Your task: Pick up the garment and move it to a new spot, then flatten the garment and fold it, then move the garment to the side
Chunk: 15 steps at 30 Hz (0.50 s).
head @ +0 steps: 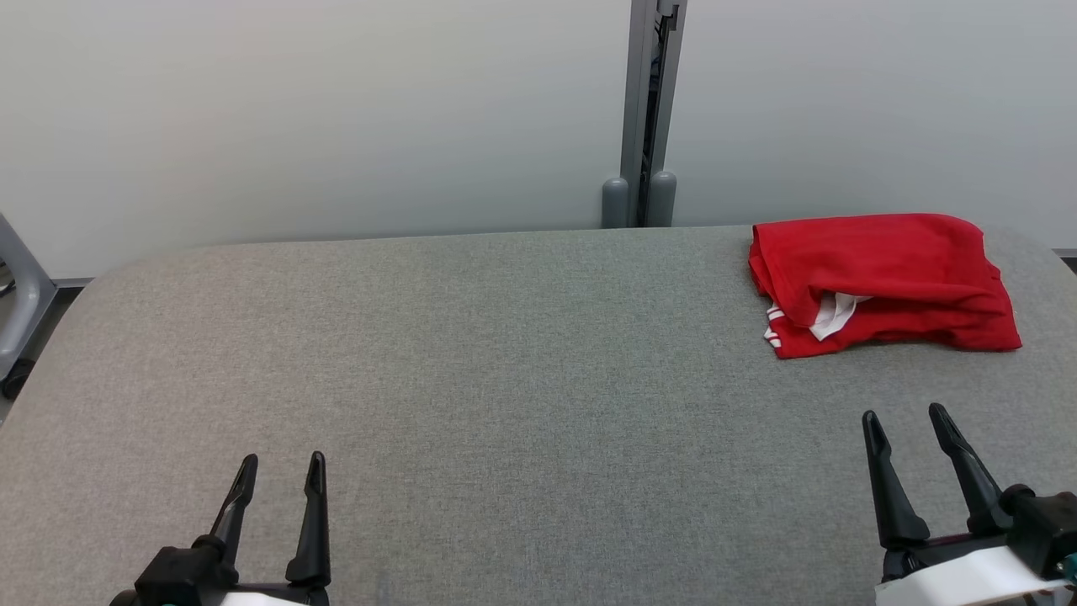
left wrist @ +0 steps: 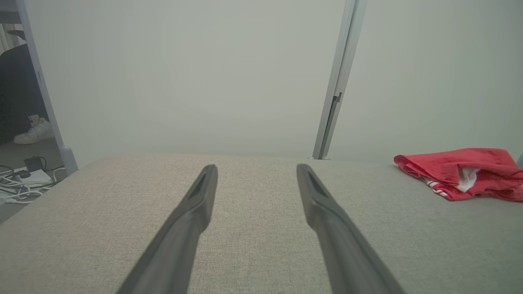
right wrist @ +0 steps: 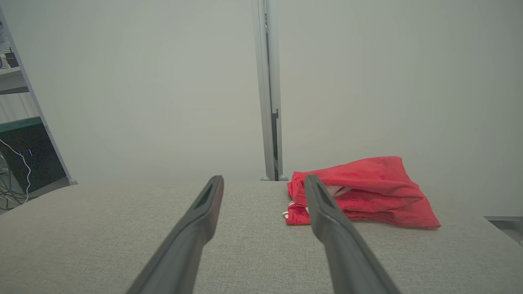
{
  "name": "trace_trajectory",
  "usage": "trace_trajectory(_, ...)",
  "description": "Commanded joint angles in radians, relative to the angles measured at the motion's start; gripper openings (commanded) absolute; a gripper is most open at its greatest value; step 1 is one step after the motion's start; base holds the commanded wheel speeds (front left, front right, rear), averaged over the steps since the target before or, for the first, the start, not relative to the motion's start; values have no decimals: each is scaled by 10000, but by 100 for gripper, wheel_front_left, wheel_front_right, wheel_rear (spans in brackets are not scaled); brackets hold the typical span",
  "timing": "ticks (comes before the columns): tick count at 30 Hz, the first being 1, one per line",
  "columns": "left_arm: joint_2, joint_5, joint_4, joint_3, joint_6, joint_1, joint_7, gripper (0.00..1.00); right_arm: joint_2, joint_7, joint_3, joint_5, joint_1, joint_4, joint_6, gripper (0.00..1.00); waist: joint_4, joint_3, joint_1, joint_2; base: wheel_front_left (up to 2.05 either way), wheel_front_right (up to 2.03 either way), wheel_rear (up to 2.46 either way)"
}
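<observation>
The garment [head: 883,278] is red with a white patch and white stripes at one edge. It lies folded into a loose bundle at the far right of the grey table [head: 505,379]. My left gripper [head: 282,471] stands open at the near left, far from the garment [left wrist: 461,173]. My right gripper [head: 906,419] is open at the near right, a short way in front of the garment [right wrist: 363,192] and apart from it. Nothing is between either pair of fingers [left wrist: 204,196] [right wrist: 212,200].
A pale wall with a grey vertical post [head: 648,109] runs behind the table. Cables [left wrist: 20,188] lie on the floor past the table's left end, beside a grey frame leg [head: 21,295]. Dark shelving [right wrist: 24,155] stands to the left.
</observation>
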Motion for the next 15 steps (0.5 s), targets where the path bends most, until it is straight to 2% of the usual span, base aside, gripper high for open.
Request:
trace_trajectory(1, -25, 101, 21, 86, -54, -205, -10, 100, -44, -46, 18, -10, -45, 47, 0, 100, -2, -2, 0, 0, 0, 0, 0)
trace_trajectory(15, -111, 215, 201, 220, -179, -229, -10, 100, -83, -46, 123, 56, -107, 200, 0, 100, 13, -68, 0, 0, 0, 0, 0)
